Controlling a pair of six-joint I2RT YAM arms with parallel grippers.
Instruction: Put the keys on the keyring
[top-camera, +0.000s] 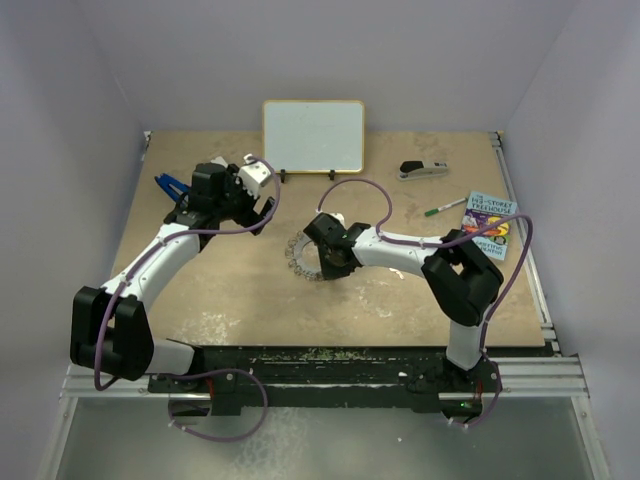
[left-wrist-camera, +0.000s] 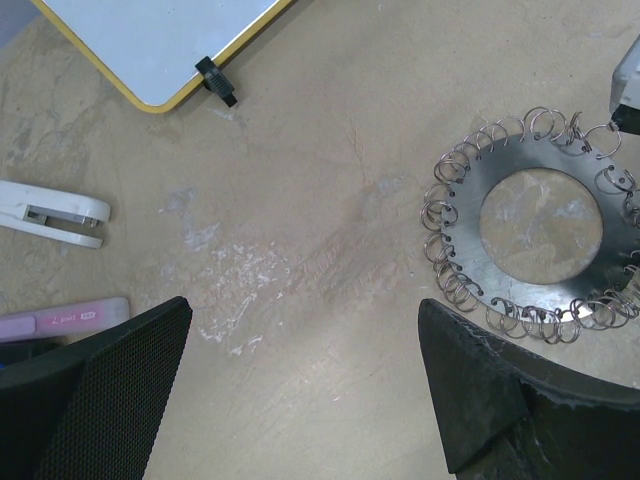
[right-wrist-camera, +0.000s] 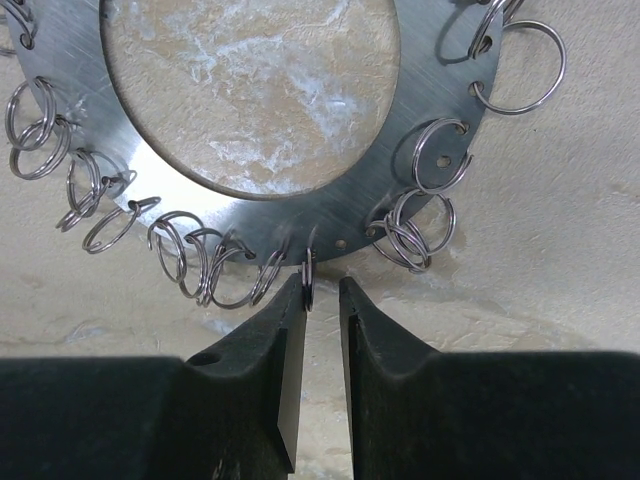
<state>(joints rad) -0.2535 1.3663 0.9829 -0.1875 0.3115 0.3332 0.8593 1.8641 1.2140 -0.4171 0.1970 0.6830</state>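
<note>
The keyring (top-camera: 296, 250) is a flat grey metal ring with many small split rings round its rim, lying mid-table. It also shows in the left wrist view (left-wrist-camera: 500, 165) and the right wrist view (right-wrist-camera: 445, 80). My right gripper (top-camera: 318, 258) sits low at its near rim. Its jaws (right-wrist-camera: 322, 282) are a narrow gap apart, and one split ring (right-wrist-camera: 308, 280) stands on edge against the left fingertip. My left gripper (top-camera: 250, 200) hovers left of the ring, wide open and empty (left-wrist-camera: 305, 300). No red-headed key is in view.
A whiteboard (top-camera: 313, 135) stands at the back, with a stapler (top-camera: 424, 170), a green-tipped pen (top-camera: 443, 208) and a book (top-camera: 490, 225) to the right. A blue tool (top-camera: 170, 185) lies at the far left. A pink object (left-wrist-camera: 65, 320) lies near the left finger.
</note>
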